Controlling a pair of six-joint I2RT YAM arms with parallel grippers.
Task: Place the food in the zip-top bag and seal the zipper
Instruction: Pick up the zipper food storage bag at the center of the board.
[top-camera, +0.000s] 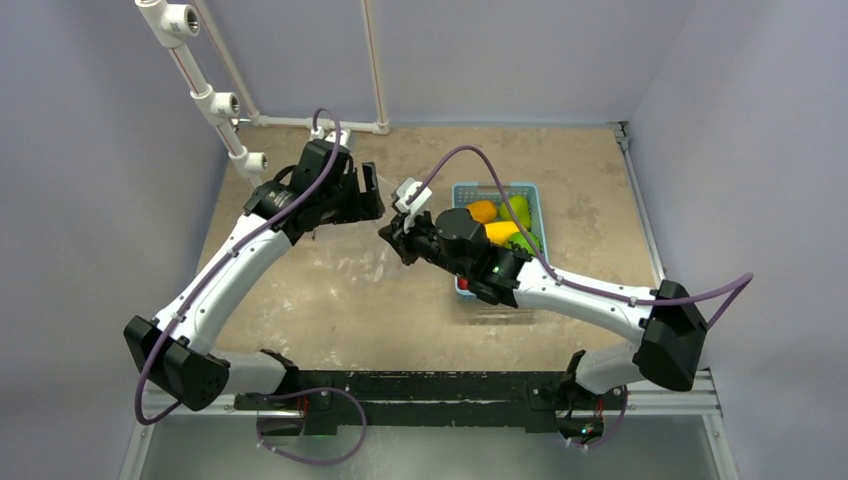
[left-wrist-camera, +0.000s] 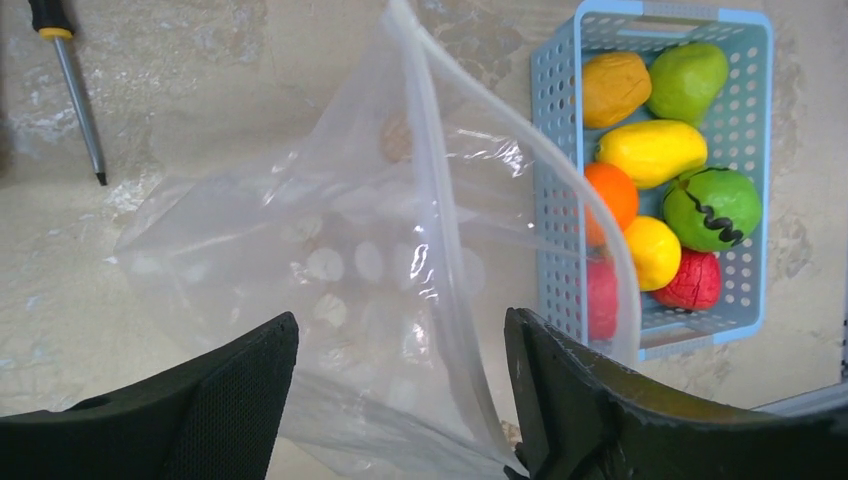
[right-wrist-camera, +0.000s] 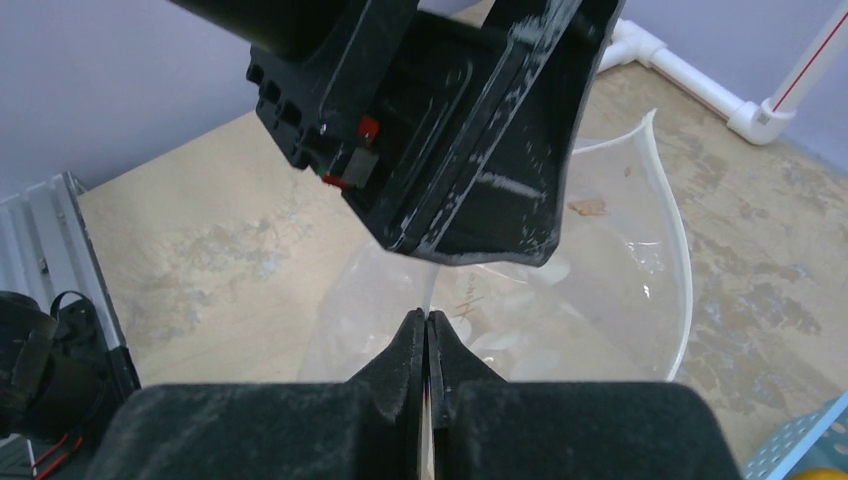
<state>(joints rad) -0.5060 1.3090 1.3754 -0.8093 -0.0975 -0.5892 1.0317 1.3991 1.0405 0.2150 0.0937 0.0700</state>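
The clear zip-top bag (left-wrist-camera: 350, 270) hangs from my right gripper with its mouth held up and open; the whitish zipper (left-wrist-camera: 440, 200) arcs toward the basket. It also shows in the top view (top-camera: 350, 270). My right gripper (right-wrist-camera: 427, 330) is shut on the bag's zipper edge (right-wrist-camera: 680, 260); in the top view this gripper (top-camera: 392, 235) is left of the basket. My left gripper (left-wrist-camera: 400, 400) is open, its fingers straddling the bag's mouth edge from above (top-camera: 370, 195). The food (left-wrist-camera: 650, 152) lies in the light-blue basket (left-wrist-camera: 560, 200): red, orange, yellow, green and one striped green (left-wrist-camera: 712, 207).
A screwdriver (left-wrist-camera: 75, 90) lies on the table left of the bag. White PVC pipes (top-camera: 215, 100) stand at the back left. My right arm crosses over the basket's near side (top-camera: 465, 290). A metal rail (top-camera: 640, 220) runs along the table's right edge.
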